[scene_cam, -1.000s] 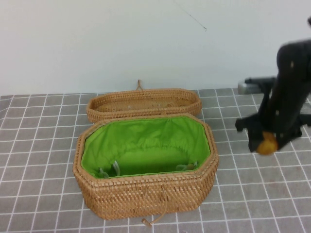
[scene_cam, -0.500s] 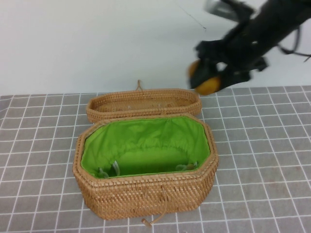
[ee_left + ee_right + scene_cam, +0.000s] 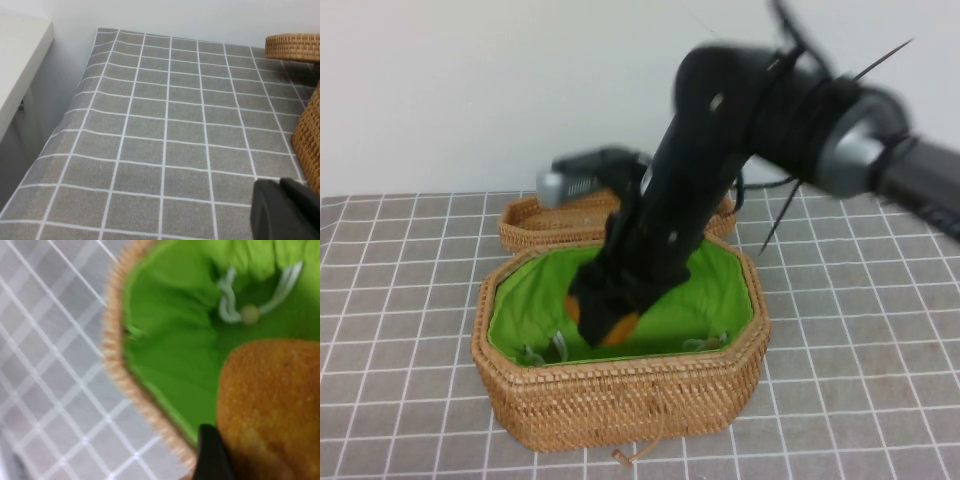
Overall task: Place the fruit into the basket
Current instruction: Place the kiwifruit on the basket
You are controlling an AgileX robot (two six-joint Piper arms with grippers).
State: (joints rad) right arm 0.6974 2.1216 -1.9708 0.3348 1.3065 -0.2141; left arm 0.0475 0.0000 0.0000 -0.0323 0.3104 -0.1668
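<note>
Swinging in from the far right, the right arm has come down so its right end effector (image 3: 603, 318) now sits inside the basket (image 3: 620, 400) at the table's (image 3: 860, 380) middle, closed on the fruit (image 3: 610, 325) above the green lining's near-left part. Only the left end effector (image 3: 285, 210) tip shows, left of the basket; I cannot tell its opening.

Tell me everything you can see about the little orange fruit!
The fruit is small, rounded and orange-brown, with a dull, finely speckled skin. The right tool is clamped on it, holding it inside the basket, low over the green lining. Whether it touches the lining cannot be told. The left tool is away from it, beside the basket over the grey checked cloth.
</note>
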